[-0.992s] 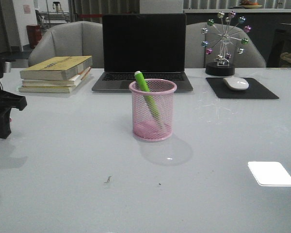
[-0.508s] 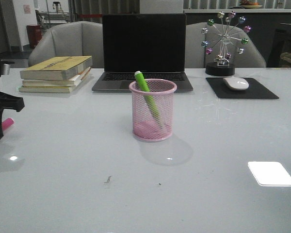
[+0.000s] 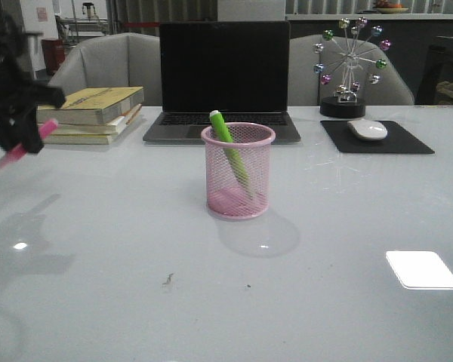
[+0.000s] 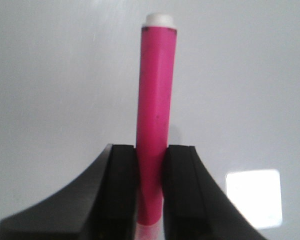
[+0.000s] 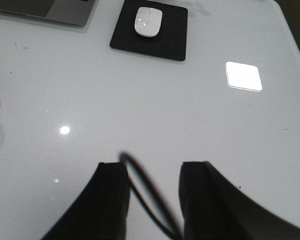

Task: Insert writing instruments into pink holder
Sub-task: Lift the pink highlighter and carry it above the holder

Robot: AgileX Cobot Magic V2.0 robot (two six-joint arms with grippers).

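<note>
Pink marker (image 4: 155, 125): clamped between both fingers of left claw (image 4: 151, 192), raised clear of desk (image 3: 136, 249) at far left, in front of stacked books (image 3: 90, 113). Long axis tilted in front view, lower end down and outward to the left; in left wrist view, pale tip pointing away from the fingers. Grip near mid-barrel, both ends projecting free. Judged light, rigid, smooth plastic, liable to slip or pivot if held loosely; firmer hold advisable.

Green marker (image 3: 228, 147): already in pink holder (image 3: 238, 172), leaning, pale top end above rim toward rear left, lower end at base toward front right.

Pink holder: upright, centre of desk, in front of laptop (image 3: 223, 79); mesh, judged light and easily tipped by a sideways knock.

Right claw (image 5: 152, 200): parted, empty, over bare desk; mouse (image 5: 148, 21) on mat beyond.
</note>
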